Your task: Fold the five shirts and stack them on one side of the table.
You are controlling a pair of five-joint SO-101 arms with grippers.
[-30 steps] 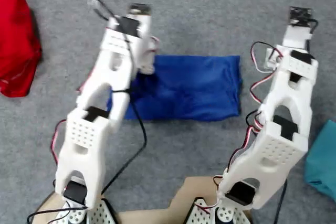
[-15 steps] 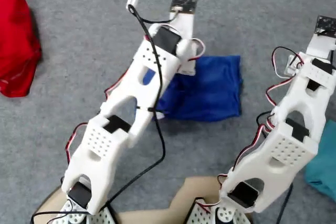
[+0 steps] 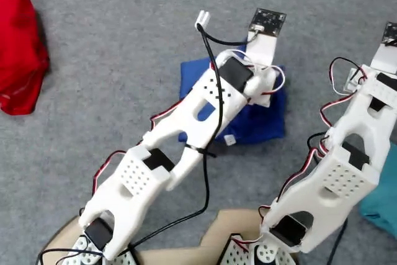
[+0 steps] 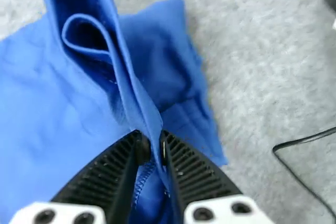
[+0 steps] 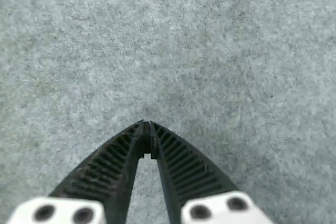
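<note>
The blue shirt (image 3: pixel 267 122) lies partly folded at the middle of the grey surface (image 3: pixel 124 60), one layer lifted in a loop. The left fingers (image 4: pixel 184 166) pinch its hemmed edge. The right fingers (image 5: pixel 178 161) are closed on nothing, over bare surface.

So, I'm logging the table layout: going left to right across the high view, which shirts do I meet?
red shirt → blue shirt → teal shirt
</note>
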